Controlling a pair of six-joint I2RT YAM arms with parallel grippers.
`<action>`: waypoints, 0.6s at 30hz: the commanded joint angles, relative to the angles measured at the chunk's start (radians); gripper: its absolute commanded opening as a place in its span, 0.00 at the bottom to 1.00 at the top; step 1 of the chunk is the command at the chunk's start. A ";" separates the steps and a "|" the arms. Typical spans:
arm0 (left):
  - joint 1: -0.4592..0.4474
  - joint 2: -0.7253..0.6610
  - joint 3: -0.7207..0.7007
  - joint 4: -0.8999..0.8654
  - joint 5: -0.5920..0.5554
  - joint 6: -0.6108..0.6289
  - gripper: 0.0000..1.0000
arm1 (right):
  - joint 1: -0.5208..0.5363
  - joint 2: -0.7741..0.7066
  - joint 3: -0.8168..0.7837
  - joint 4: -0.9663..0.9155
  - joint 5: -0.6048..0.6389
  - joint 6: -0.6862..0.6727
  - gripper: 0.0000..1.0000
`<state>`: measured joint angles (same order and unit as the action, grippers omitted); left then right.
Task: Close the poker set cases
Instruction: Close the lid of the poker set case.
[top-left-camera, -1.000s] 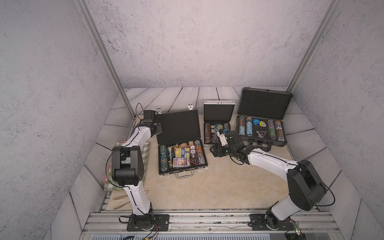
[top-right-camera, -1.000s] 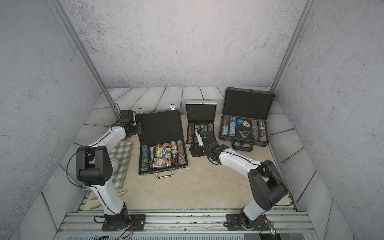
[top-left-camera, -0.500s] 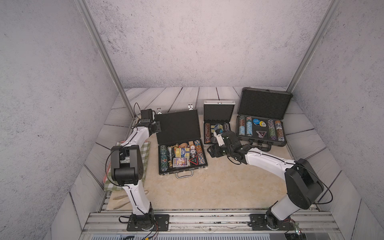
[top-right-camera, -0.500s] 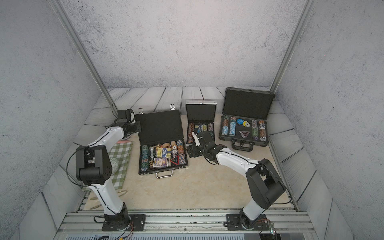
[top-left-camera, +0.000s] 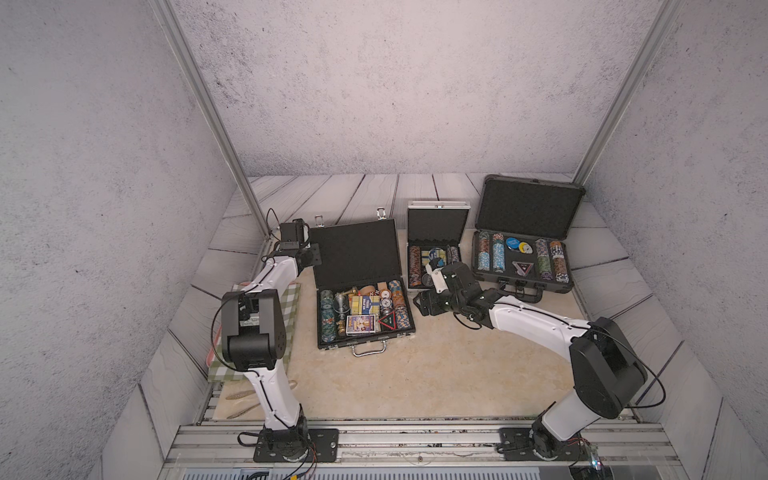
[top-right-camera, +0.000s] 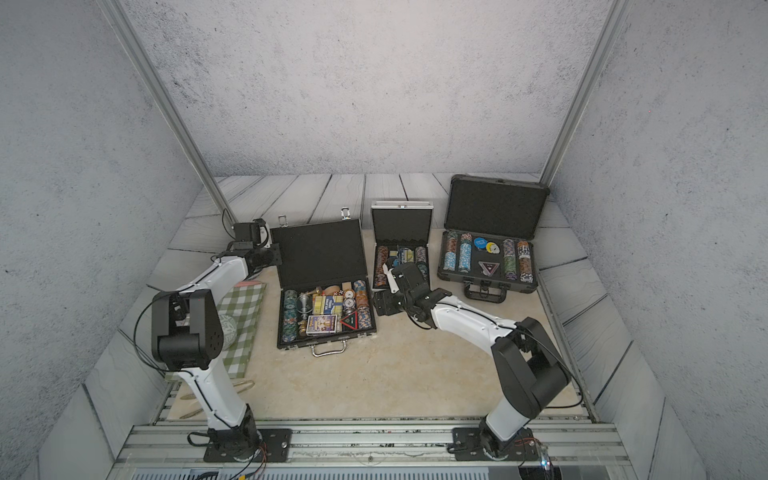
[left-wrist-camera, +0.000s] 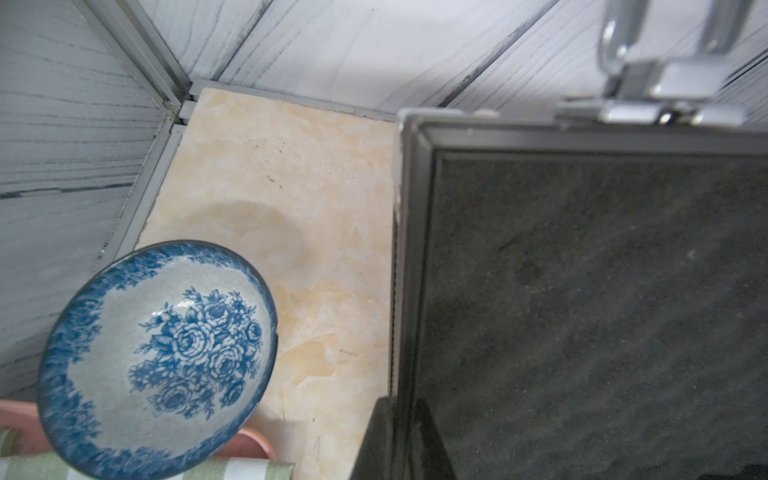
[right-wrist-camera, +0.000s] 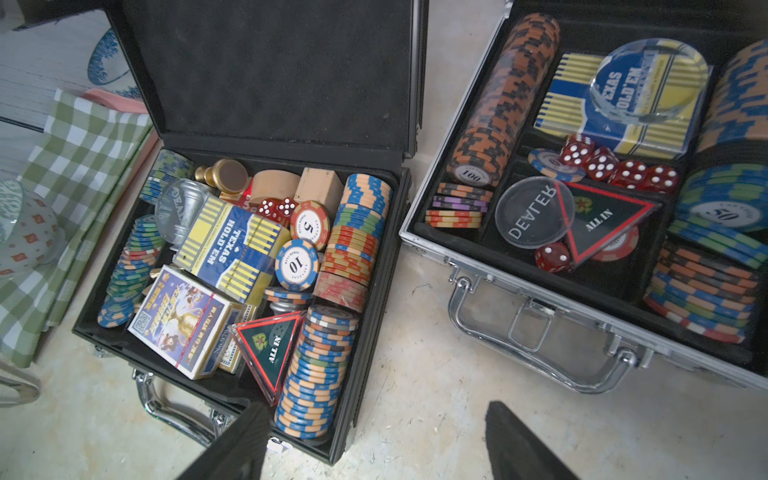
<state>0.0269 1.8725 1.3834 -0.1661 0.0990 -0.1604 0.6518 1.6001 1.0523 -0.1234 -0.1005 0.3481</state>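
Pale marbled tabletop (top-left-camera: 436, 374) boxed in by speckled grey walls (top-left-camera: 374, 104), with whitewashed planking (top-left-camera: 365, 195) round the rim. None of the three poker set cases shut so far: every lid upright, black foam lining on show. Nearest the left arm, black case (top-left-camera: 357, 253), flat and matte, crammed with striped chips (right-wrist-camera: 361, 216), card boxes (right-wrist-camera: 232, 237) and red dice (right-wrist-camera: 276, 208). In the middle, silver case (top-left-camera: 437, 224), smaller, with a bright aluminium frame and a chrome handle (right-wrist-camera: 540, 345). Furthest right, dark-grey case (top-left-camera: 528, 210), larger, its chips in tidy rows. At the black lid's side edge, left gripper (left-wrist-camera: 402, 440) pinched on (fingers (left-wrist-camera: 376, 440) either side of the metal trim), so probably the very start of the first closing. Low between the black and silver cases, right gripper (right-wrist-camera: 374, 449), jaws wide apart and nothing between them. Left to do: all three lids down. Off to the side, glazed blue-flowered bowl (left-wrist-camera: 158, 357) and green checked cloth (top-left-camera: 291, 307), no part of the job.
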 joint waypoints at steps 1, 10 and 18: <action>-0.007 -0.066 -0.057 0.097 0.097 -0.009 0.06 | 0.006 0.029 0.022 -0.013 0.021 0.020 0.83; -0.008 -0.186 -0.240 0.276 0.132 -0.001 0.05 | 0.007 0.055 0.043 0.010 0.090 0.102 0.83; -0.008 -0.239 -0.362 0.382 0.159 -0.057 0.05 | 0.006 0.106 0.117 0.052 0.215 0.087 0.83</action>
<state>0.0319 1.6680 1.0462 0.1661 0.1509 -0.1520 0.6544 1.6669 1.1194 -0.1070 0.0410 0.4416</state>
